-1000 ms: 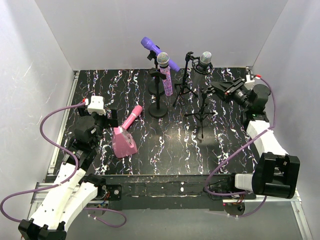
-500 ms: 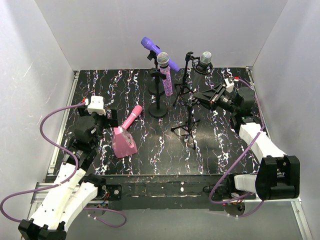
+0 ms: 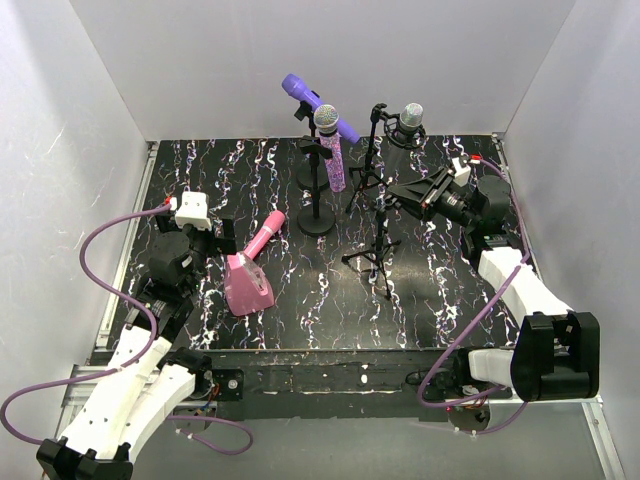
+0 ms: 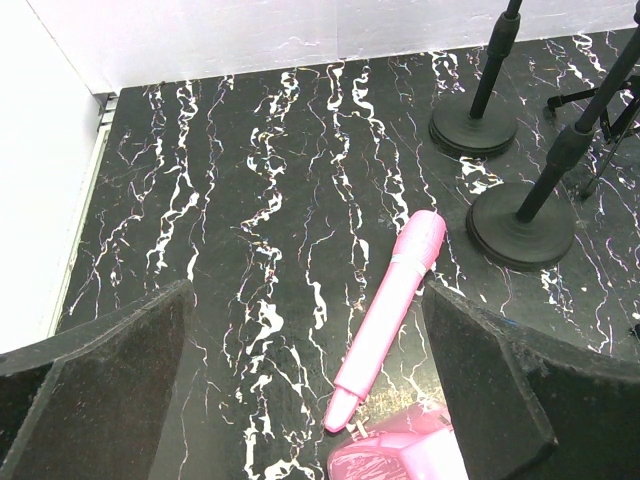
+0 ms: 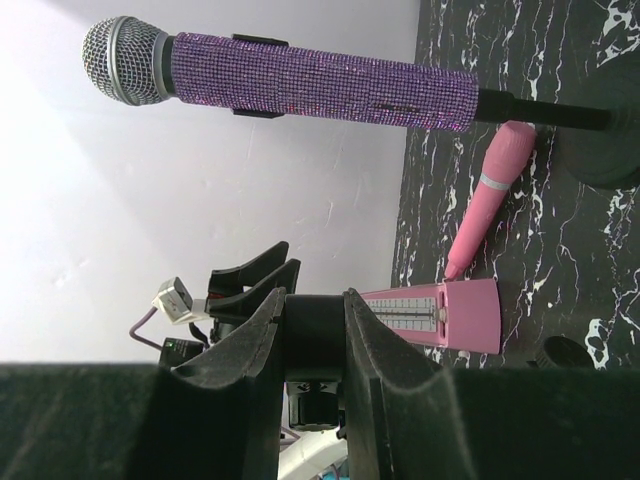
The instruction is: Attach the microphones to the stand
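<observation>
The pink microphone point(image 4: 388, 312) is the only one not mounted yet. It lies flat on the worktop point(image 3: 200, 170), its narrow end just beside the pink wedge block point(image 3: 247, 285). The plain purple microphone point(image 3: 308, 102), glittery purple microphone point(image 3: 333, 152) and silver-grey microphone point(image 3: 411, 117) sit clipped on stands point(image 3: 317, 200) at the back.

The risk we see is on the right. The right end effector point(image 5: 315, 322) is clamped on the upper post of the empty tripod stand point(image 3: 381, 240). A light stand held that high (its legs near the neighbouring stands) could tip, or snag one and shake a seated microphone loose.

The right arm reaches inward with its wrist rolled on its side. The left arm is folded low, and the left end effector point(image 4: 307, 295) is spread wide and holds nothing, aimed down at the pink microphone.
</observation>
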